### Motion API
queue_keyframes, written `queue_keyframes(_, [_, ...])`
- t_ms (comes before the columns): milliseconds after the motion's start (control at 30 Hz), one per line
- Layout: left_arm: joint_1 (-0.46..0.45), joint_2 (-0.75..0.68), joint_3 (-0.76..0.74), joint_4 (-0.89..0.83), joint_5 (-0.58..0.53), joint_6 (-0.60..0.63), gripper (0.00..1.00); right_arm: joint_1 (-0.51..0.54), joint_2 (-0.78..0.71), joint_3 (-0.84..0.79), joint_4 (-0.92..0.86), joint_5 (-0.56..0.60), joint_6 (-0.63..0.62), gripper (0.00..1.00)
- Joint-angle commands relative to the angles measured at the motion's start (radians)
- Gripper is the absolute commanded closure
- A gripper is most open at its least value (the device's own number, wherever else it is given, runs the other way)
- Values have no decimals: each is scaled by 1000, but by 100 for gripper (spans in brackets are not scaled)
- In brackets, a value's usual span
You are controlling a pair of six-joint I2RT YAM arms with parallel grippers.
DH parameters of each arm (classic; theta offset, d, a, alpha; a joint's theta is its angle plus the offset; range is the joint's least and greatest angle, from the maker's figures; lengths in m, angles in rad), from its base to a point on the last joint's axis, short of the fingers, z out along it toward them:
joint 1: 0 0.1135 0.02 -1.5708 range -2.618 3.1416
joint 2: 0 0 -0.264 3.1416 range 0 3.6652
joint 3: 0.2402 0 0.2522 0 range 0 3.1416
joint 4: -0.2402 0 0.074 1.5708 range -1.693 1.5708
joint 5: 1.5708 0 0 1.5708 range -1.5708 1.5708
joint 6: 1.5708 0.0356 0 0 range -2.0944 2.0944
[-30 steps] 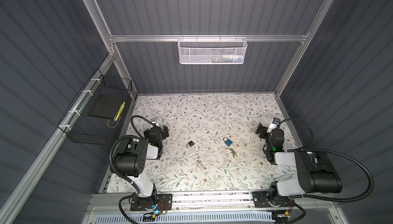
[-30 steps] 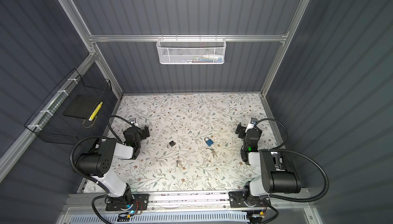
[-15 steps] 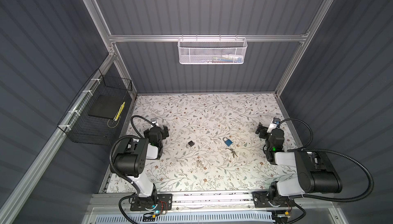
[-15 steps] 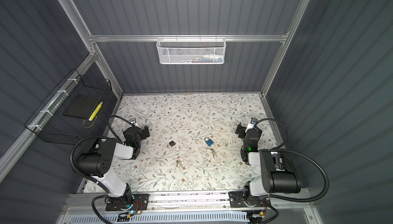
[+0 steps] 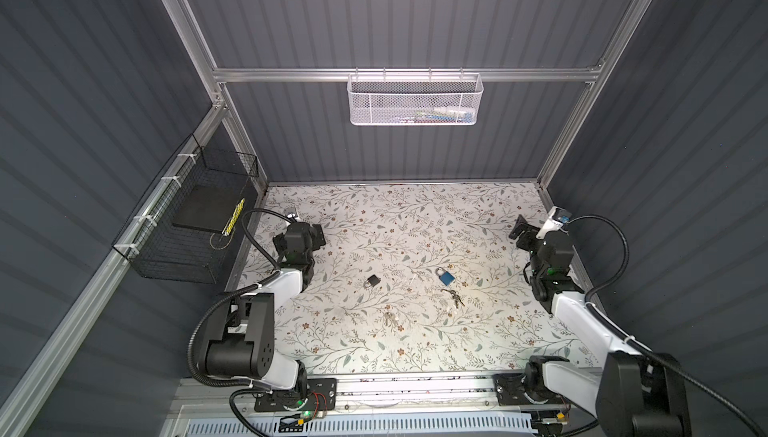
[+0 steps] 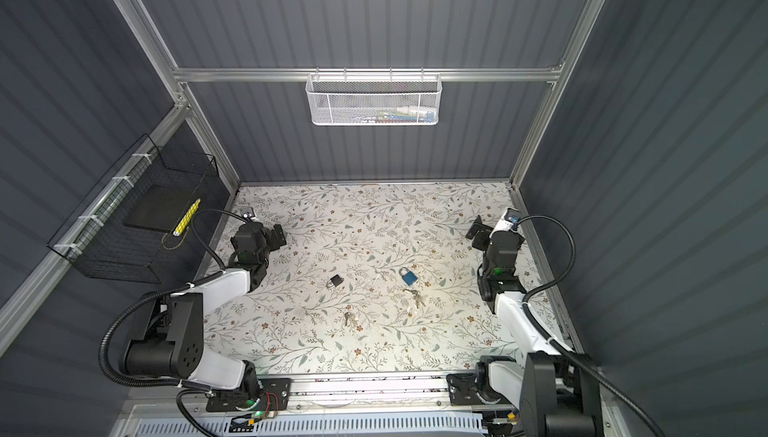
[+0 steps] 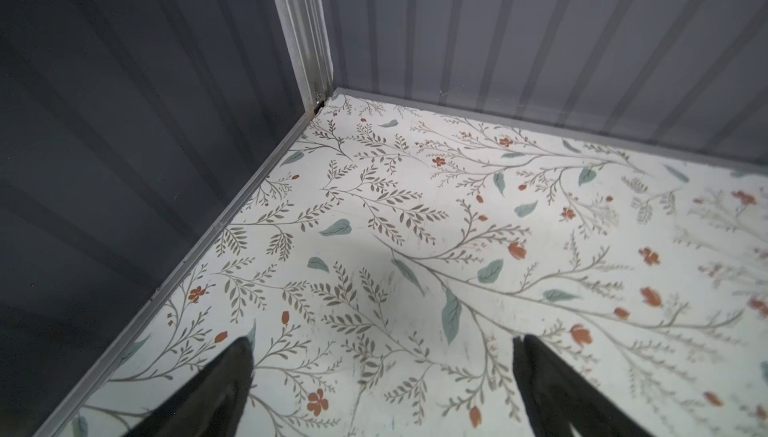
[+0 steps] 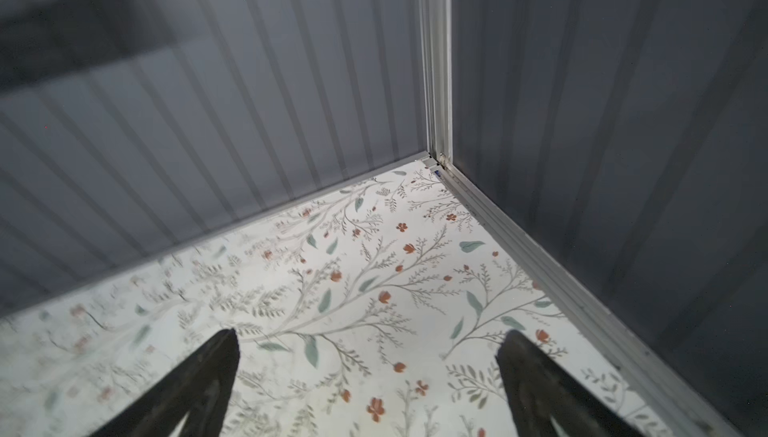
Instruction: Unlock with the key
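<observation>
Two padlocks lie mid-table in both top views: a blue padlock (image 5: pixel 446 276) (image 6: pixel 409 276) and, to its left, a small black padlock (image 5: pixel 372 281) (image 6: pixel 335 281). One bunch of keys (image 5: pixel 454 295) (image 6: pixel 413 295) lies just in front of the blue padlock. A second bunch of keys (image 5: pixel 389 318) (image 6: pixel 349 318) lies nearer the front, between the two locks. My left gripper (image 5: pixel 299 236) (image 7: pixel 382 356) stands open over bare table at the left edge. My right gripper (image 5: pixel 530 233) (image 8: pixel 368 352) stands open by the right wall. Neither holds anything, and neither wrist view shows a lock or key.
A white mesh basket (image 5: pixel 415 98) hangs on the back wall. A black wire basket (image 5: pixel 187 223) on the left wall holds a dark slab and a yellow stick. Grey walls and aluminium posts (image 7: pixel 303 40) (image 8: pixel 436 82) stand close to both grippers.
</observation>
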Motion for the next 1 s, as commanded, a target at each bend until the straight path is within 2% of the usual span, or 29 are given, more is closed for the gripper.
queue_keyframes(0, [5,-4,131,-363,67,-173,0,-44,-38,81,-331,-139,233,1])
queue_keyframes(67, [5,9,176,-436,148,-206,0,-51,-38,99,-339,-269,232,5])
queue_keyframes(133, [5,-5,179,-449,251,-206,2,-48,-39,127,-367,-375,236,15])
queue_keyframes(267, [5,-52,181,-502,414,-231,20,-14,-45,178,-455,-473,279,32])
queue_keyframes(333, [4,-53,207,-592,510,-234,32,27,-43,213,-529,-486,267,41])
queue_keyframes(400, [4,-54,210,-652,604,-235,39,84,-41,231,-573,-487,264,51])
queue_keyframes(500, [2,-83,180,-713,699,-242,47,177,-24,286,-666,-495,209,55])
queue_keyframes(600, [-3,-130,142,-763,776,-236,51,273,61,371,-803,-549,145,61])
queue_keyframes(700, [-23,-174,101,-799,826,-241,53,377,108,388,-840,-560,116,64])
queue_keyframes(767, [-50,-186,81,-820,859,-240,55,440,122,384,-834,-560,107,65])
queue_keyframes(833, [-99,-192,60,-843,855,-248,56,484,142,379,-821,-621,112,66])
queue_keyframes(967, [-200,-200,28,-842,855,-281,57,569,181,383,-833,-595,105,62])
